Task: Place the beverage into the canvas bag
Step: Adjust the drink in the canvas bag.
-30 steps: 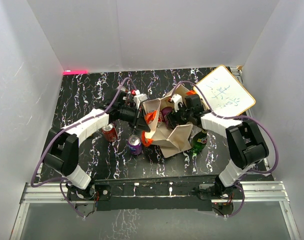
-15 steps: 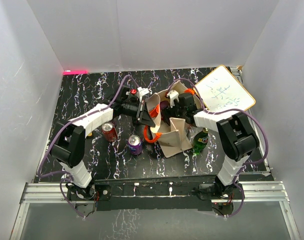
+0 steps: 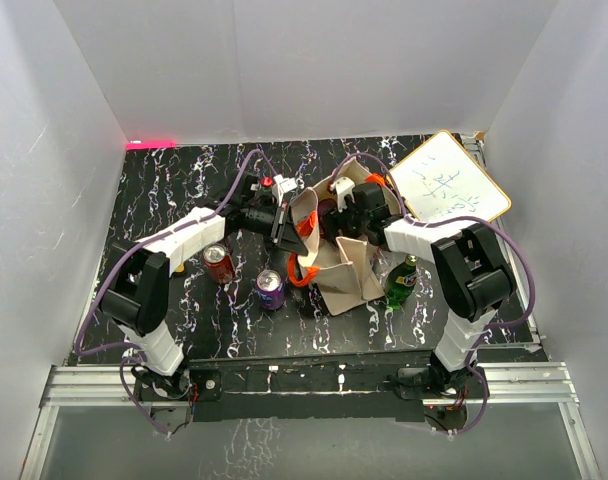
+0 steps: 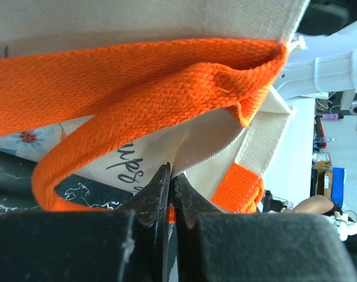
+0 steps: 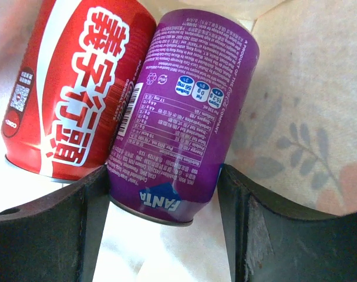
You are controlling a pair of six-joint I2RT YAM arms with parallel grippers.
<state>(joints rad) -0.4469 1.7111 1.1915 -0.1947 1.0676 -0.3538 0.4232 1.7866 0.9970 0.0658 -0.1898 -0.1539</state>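
The beige canvas bag (image 3: 352,272) with orange handles (image 3: 302,272) stands mid-table with its mouth facing up. My left gripper (image 3: 290,226) is shut on the bag's left rim; in the left wrist view the beige edge (image 4: 214,155) runs into the closed jaws (image 4: 171,176) under an orange handle (image 4: 137,82). My right gripper (image 3: 341,220) reaches into the bag's mouth. Its wrist view shows a purple Fanta can (image 5: 184,111) lying tilted between the fingers (image 5: 164,200), both touching it, beside a red can (image 5: 73,88) on the bag's lining (image 5: 307,106).
On the black marbled table, left of the bag, stand a red can (image 3: 219,264) and a purple can (image 3: 271,288). A green bottle (image 3: 401,281) stands right of the bag. A whiteboard (image 3: 447,183) lies at the back right. White walls close in all round.
My right gripper has gone further back and into the bag's mouth. My left gripper has barely moved, and the bag stands about as tall as before.
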